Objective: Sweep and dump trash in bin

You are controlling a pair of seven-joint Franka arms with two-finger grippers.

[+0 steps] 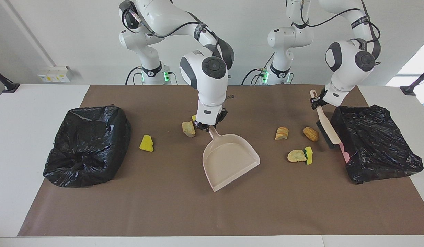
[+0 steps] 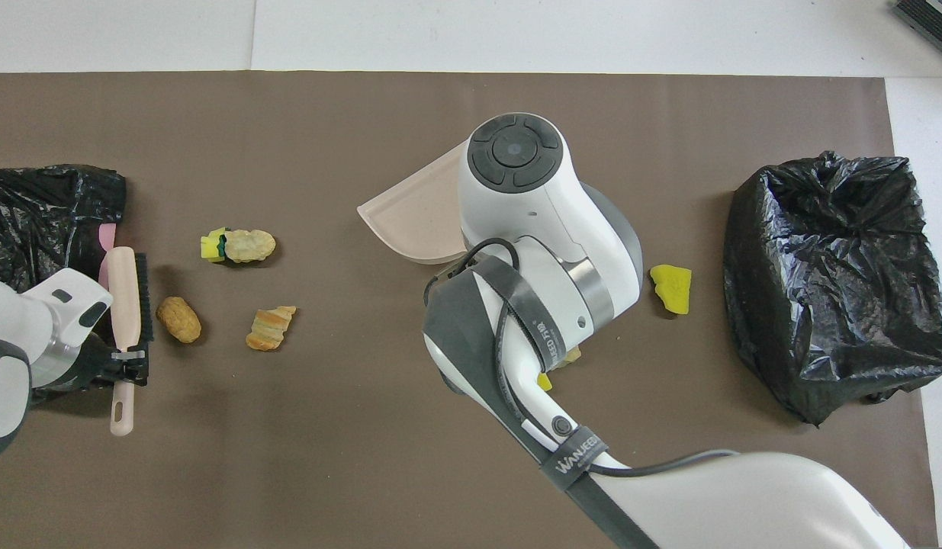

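Observation:
My right gripper [image 1: 209,126] is shut on the handle of the pale pink dustpan [image 1: 229,157], which sits low over the mat's middle, mouth turned toward the left arm's end. My left gripper [image 1: 316,103] is shut on the brush [image 1: 327,128], whose head hangs between a brown lump [image 1: 311,133] and the black-bagged bin [image 1: 375,142]. Other trash: a bread piece [image 1: 282,133], a pale lump [image 1: 296,155] against a green-edged sponge [image 1: 308,155], a tan lump [image 1: 188,129] beside the right gripper, and a yellow sponge [image 1: 146,143].
A second black-bagged bin [image 1: 86,145] stands at the right arm's end of the brown mat [image 1: 163,212]. A pink strip [image 1: 343,151] shows at the side of the bin at the left arm's end. In the overhead view the right arm [image 2: 532,252] covers the dustpan's handle.

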